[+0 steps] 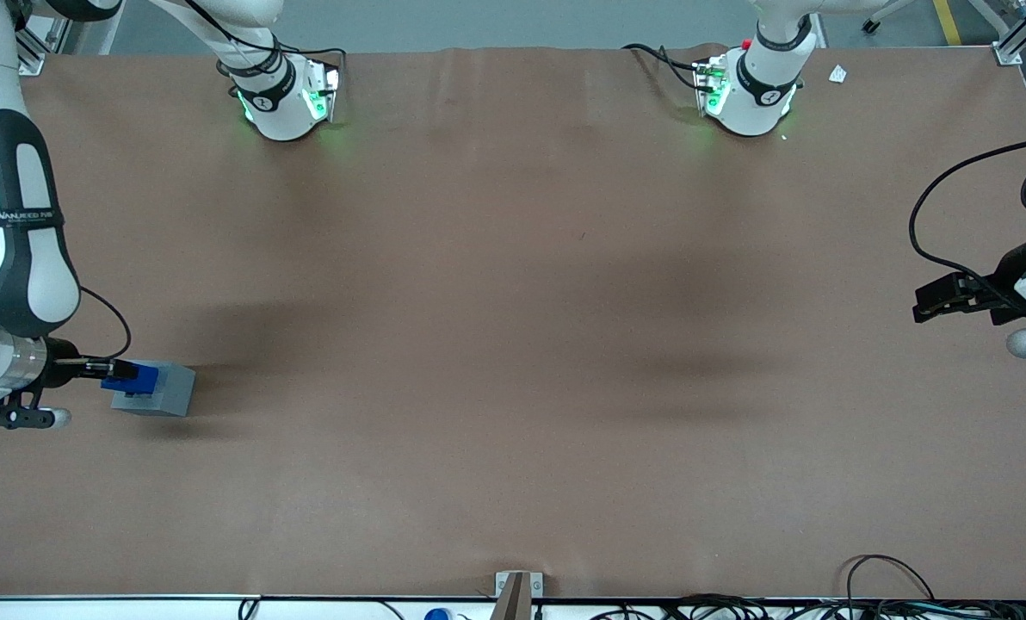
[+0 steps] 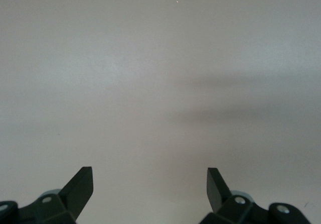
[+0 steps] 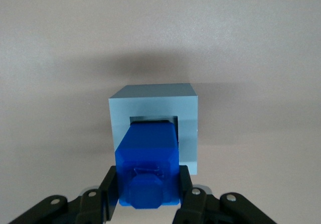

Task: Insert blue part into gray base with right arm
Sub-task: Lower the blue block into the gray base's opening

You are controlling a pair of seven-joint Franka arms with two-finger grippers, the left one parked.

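**A:** Where does the blue part sit?

**B:** Its lower end is in the square recess of the gray base, and most of its length stands out above the base's top face. How deep it goes cannot be told, because the blue body itself covers the recess. In the front view the blue part shows only as a small patch at the edge of the gray base, which rests on the brown table toward the working arm's end.

**A:** And the claw?

**B:** The gripper is clamped on the blue part, one black finger pressed against each side of it. The finger bases are cut off by the frame edge in the wrist view, but the contact is seen along the part's flanks. In the front view the gripper reaches in sideways, just beside the base, and its fingers merge into a dark shape against the blue.

**A:** How much of the right arm is seen?

**B:** Only part. Its upper links run off the frame edge, and the lettering on its black side panel is too small to read with certainty.

**A:** The notch on the part?

**B:** A raised, roughly octagonal feature faces the wrist camera on the end of the block; finer detail is hard to make out.
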